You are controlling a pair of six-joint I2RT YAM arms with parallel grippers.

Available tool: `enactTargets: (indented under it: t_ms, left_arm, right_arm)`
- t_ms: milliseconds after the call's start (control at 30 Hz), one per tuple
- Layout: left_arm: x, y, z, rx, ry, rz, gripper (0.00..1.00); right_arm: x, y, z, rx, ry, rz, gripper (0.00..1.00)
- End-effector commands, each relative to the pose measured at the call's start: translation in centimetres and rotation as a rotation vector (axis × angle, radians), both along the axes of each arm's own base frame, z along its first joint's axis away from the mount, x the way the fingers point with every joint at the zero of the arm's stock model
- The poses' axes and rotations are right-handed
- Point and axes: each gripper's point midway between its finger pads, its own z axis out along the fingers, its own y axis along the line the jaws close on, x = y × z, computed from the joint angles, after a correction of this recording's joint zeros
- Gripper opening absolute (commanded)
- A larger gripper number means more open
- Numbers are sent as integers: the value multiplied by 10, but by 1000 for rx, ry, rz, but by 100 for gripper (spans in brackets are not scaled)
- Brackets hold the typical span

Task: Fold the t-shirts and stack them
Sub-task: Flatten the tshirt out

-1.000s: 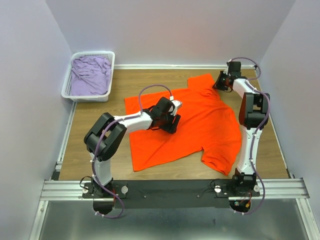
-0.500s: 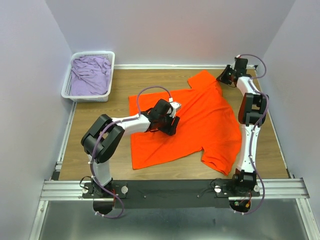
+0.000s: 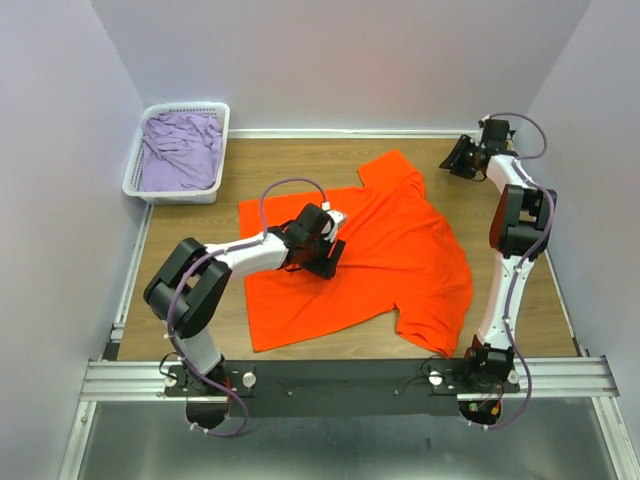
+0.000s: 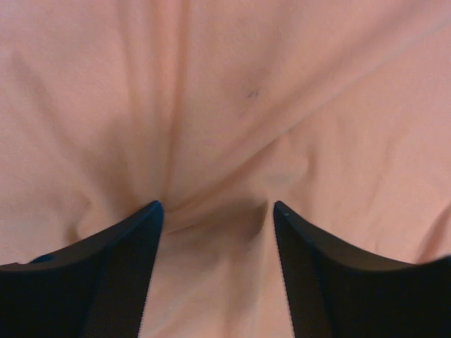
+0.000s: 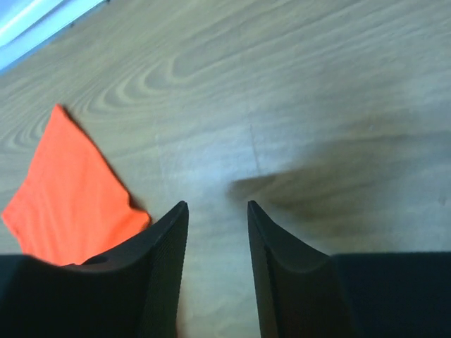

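The orange t-shirt [image 3: 400,250] lies spread across the middle of the wooden table, with one sleeve pointing to the far side. My left gripper [image 3: 320,252] rests on its left half. In the left wrist view the left gripper [image 4: 215,205] is open, its tips pressed into the orange t-shirt [image 4: 225,91], and creases run in toward the gap. My right gripper [image 3: 457,160] hovers at the far right, off the cloth. That right gripper [image 5: 217,204] is open over bare wood, and the sleeve tip [image 5: 67,190] lies just to its left. The lilac t-shirt [image 3: 180,148] sits crumpled in the basket.
The white lattice basket [image 3: 224,140] stands at the far left corner against the wall. Bare wood [image 3: 190,240] shows left of the orange tee. Walls close in the table on the left, the right and the far side.
The right gripper has opened, let go of the sleeve and drawn back to the right. The left gripper has slid left, and the orange tee has shifted left with it.
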Motion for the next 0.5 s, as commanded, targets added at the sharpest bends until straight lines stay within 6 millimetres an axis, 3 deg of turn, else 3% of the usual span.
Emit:
enactTargets:
  t_ms: [0,100,200,333,467]
  left_arm:
    - [1,33,12,60,-14,115,76]
    - [31,40,49,-58,-96,246,79]
    - [65,70,71,-133,-144,391,79]
    - [88,101,76,-98,-173,476,79]
    - [87,110,64,-60,-157,500,79]
  right_arm:
    - [-29,13,19,1,10,104,52]
    - [-41,27,11,10,27,161,52]
    - [-43,40,8,30,34,195,52]
    - [-51,67,22,6,23,228,52]
    - [-69,78,48,-92,9,183,52]
